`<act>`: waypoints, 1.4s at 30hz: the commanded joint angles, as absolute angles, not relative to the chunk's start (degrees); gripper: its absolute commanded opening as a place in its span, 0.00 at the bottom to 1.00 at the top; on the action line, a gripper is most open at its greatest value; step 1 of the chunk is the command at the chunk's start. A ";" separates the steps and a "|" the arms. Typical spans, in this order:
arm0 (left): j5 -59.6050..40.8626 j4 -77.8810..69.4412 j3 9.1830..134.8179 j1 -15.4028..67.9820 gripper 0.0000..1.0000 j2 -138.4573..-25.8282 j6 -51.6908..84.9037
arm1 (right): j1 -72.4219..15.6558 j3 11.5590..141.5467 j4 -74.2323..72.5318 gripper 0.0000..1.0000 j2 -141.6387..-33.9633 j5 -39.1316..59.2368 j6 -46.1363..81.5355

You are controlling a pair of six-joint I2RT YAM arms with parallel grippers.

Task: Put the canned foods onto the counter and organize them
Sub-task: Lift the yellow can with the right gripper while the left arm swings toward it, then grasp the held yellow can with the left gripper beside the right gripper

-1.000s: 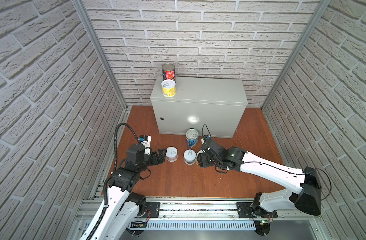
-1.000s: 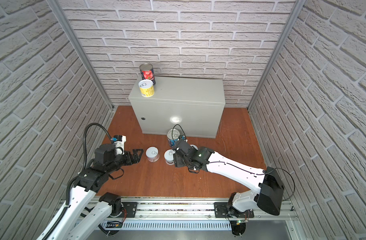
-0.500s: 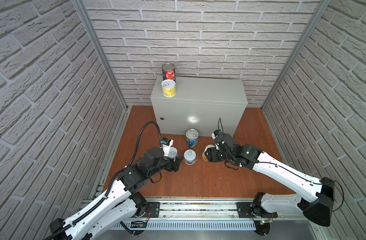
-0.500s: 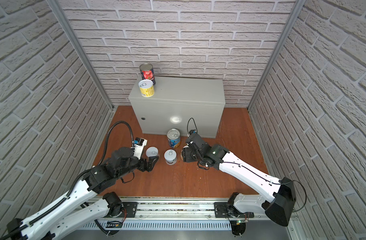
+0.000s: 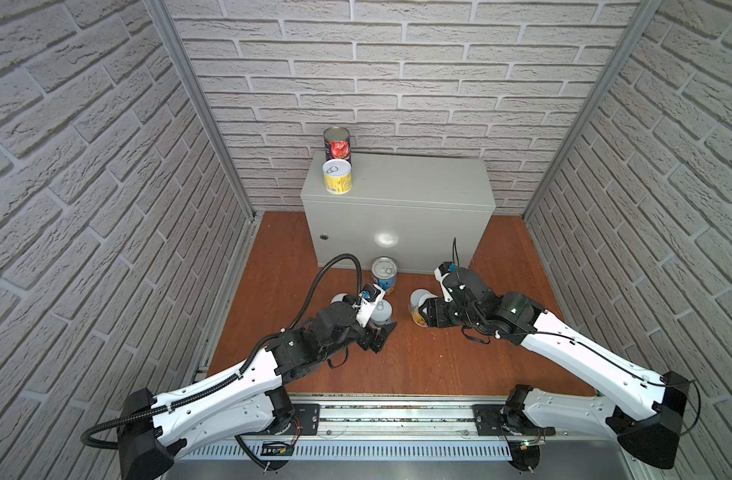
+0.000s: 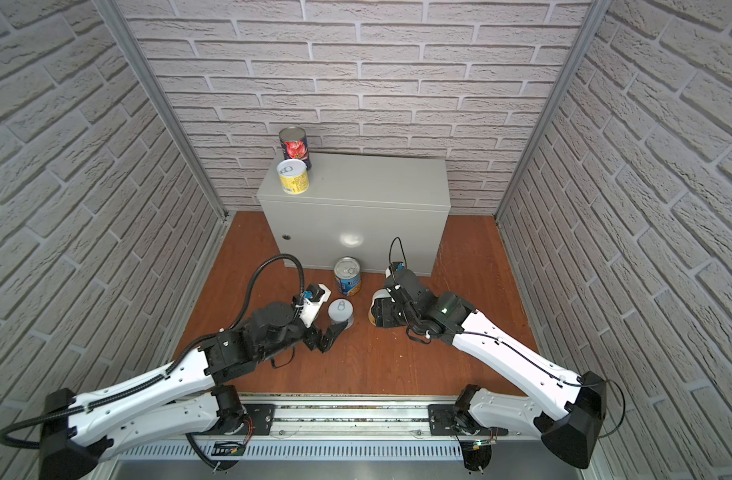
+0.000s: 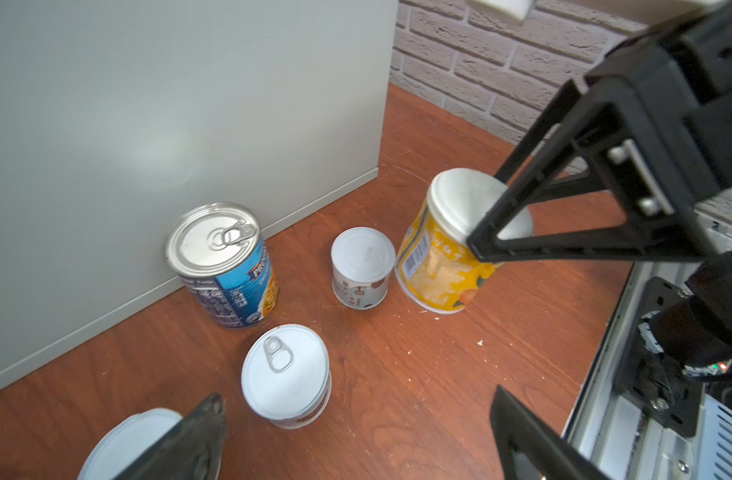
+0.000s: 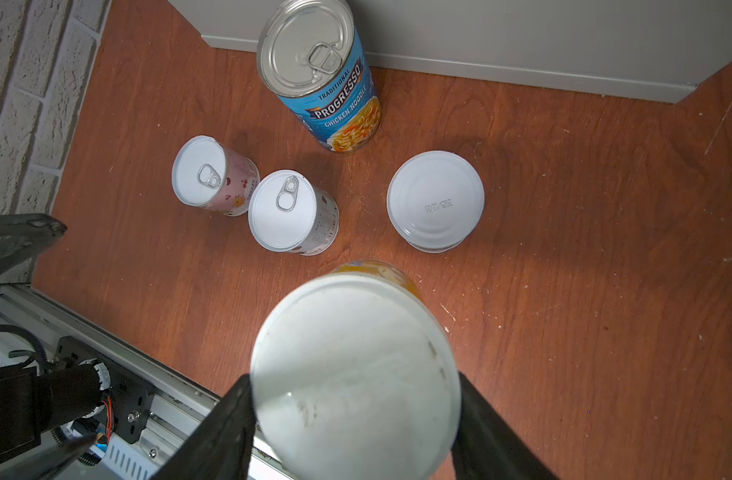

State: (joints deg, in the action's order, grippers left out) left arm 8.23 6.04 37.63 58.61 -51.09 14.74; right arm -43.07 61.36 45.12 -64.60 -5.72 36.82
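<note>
Yellow can [image 7: 439, 266] tilted, clenched by right gripper [image 8: 356, 424].
White end uppermost; left gripper [image 7: 356, 399] splayed wide above wood floor [image 5: 418, 365], brick walls [image 5: 397, 83].

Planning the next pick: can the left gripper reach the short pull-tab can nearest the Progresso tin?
Probably yes: the left gripper is open, the pull-tab can stands upright just ahead, nothing between; the pink-labelled can crowds one finger.

White-shelled arms [image 5: 222, 390] — black joints [image 5: 514, 309], corrugated black cable [image 5: 341, 257], silver base rail [image 5: 397, 413]
</note>
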 commanded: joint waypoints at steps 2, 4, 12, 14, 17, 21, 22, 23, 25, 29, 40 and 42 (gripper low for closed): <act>5.51 -2.96 35.06 59.50 0.98 -50.76 12.21 | -42.63 61.17 42.19 0.62 -61.54 -3.48 36.34; 3.92 -4.48 34.25 59.76 0.98 -50.49 11.82 | -42.54 61.14 42.19 0.62 -61.32 -2.45 36.30; 0.05 -8.40 32.16 60.64 0.98 -50.10 10.88 | -42.47 61.26 41.21 0.62 -61.21 1.30 36.73; -0.57 -9.28 31.44 60.73 0.98 -50.30 10.75 | -42.41 61.27 41.08 0.61 -61.26 2.29 36.74; -4.32 -10.34 31.12 60.73 0.98 -50.79 10.12 | -42.48 61.35 41.52 0.61 -61.26 2.80 36.60; -7.93 -12.33 31.67 60.73 0.98 -52.08 9.09 | -42.50 61.26 42.57 0.61 -60.99 3.59 36.07; -8.46 -12.71 31.96 60.74 0.98 -52.51 8.84 | -42.45 61.10 42.63 0.60 -60.91 3.97 36.03; -8.89 -13.11 32.14 60.73 0.98 -52.89 8.45 | -42.45 61.01 42.63 0.61 -60.83 4.40 35.91; -9.52 -14.24 32.51 60.73 0.98 -54.21 7.94 | -42.46 60.60 42.06 0.61 -60.52 5.91 36.02; -11.80 -15.20 33.78 60.74 0.98 -57.08 7.32 | -42.44 60.21 41.03 0.61 -59.61 7.92 36.51; -14.03 -18.29 34.98 60.73 0.98 -60.62 6.41 | -42.42 59.90 38.34 0.61 -58.46 13.20 37.68; -14.15 -18.76 34.96 60.73 0.98 -60.98 6.45 | -42.36 59.62 37.68 0.61 -58.45 14.22 37.89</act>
State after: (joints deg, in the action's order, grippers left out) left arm -12.80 -14.11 33.41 60.47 -60.66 7.35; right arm -42.68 59.77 43.92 -60.18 11.33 37.23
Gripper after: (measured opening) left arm 0.982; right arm 0.685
